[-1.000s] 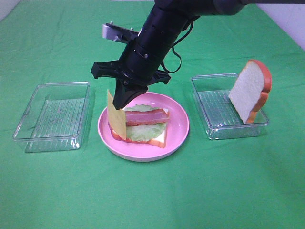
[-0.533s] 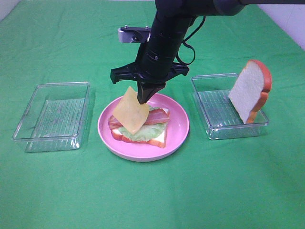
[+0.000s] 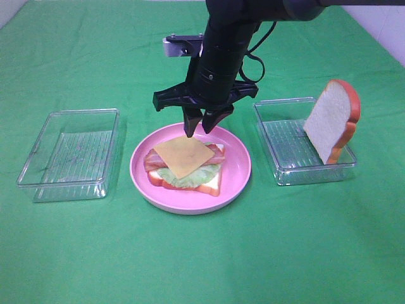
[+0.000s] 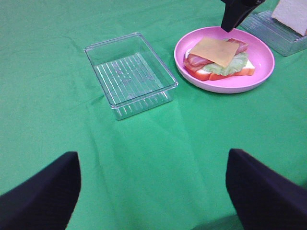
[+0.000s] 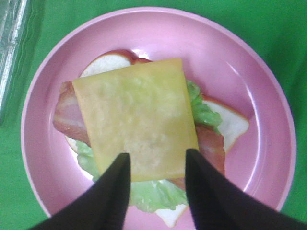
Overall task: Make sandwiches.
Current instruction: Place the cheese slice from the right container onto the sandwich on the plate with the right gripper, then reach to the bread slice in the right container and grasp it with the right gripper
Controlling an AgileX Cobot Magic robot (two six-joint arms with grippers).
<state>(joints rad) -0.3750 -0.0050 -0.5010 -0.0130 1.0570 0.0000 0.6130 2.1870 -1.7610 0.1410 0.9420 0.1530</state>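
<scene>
The right tool (image 3: 202,126) hangs with jaws apart, empty, just above the cheese (image 3: 184,156), which lies flat on the bacon (image 3: 216,152), lettuce (image 3: 190,177) and bread (image 3: 212,183) on the plate (image 3: 237,171). A second slice (image 3: 332,120) leans in the tray (image 3: 285,168) at 3 o'clock. The left tool (image 4: 153,191) is spread wide, empty.

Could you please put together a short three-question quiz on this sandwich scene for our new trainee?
1. True or false: the cheese lies flat on the bacon.
2. Where is the spare bread slice? A) pink plate B) right tray C) left tray
3. Are the right gripper fingers holding anything?

Key
1. True.
2. B, leaning upright in it.
3. No, they stand apart above the cheese.
</scene>
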